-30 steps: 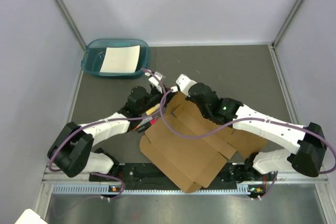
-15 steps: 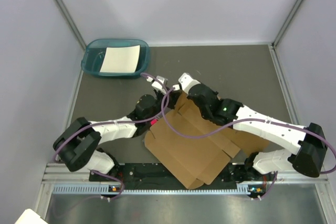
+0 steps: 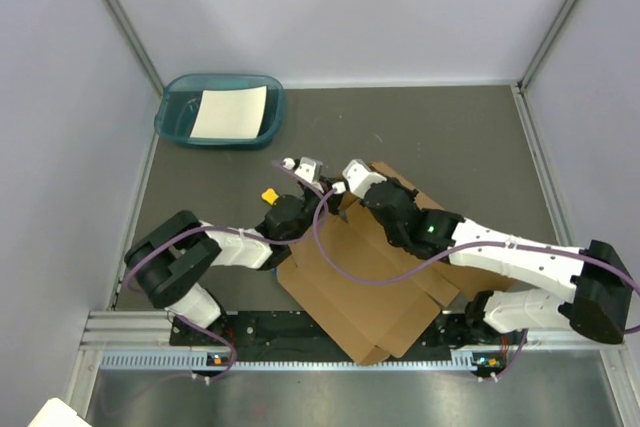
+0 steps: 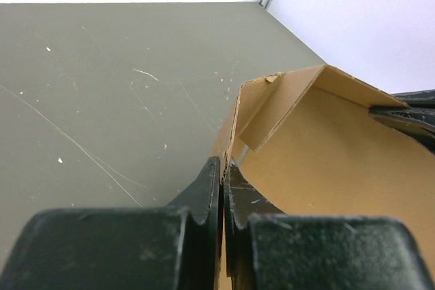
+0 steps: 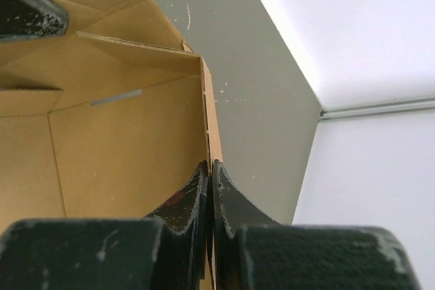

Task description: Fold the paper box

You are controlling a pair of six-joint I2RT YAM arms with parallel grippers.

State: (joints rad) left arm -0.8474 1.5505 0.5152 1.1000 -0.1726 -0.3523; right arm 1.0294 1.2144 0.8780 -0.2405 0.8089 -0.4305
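The paper box [image 3: 375, 282] is a brown cardboard sheet lying between the two arms, with flaps at its far end lifted. In the left wrist view my left gripper [image 4: 223, 166] is shut on the edge of a raised flap of the paper box [image 4: 326, 147]. My right gripper [image 5: 211, 168] is shut on the upright edge of another wall of the box [image 5: 115, 147]. From above, the left gripper [image 3: 303, 230] [image 3: 345, 202] sits at the sheet's left edge and the right gripper just beyond it, close together.
A teal tray [image 3: 176, 122] with a white paper sheet [image 3: 230, 112] stands at the back left. A small yellow object [image 3: 268, 195] lies on the table beside the left wrist. Grey walls close in the table on three sides.
My left arm has swung inward and nearer, its gripper moving along the box's left edge. The right gripper shifted slightly. The far flaps stand higher, and the yellow object has come into fuller sight.
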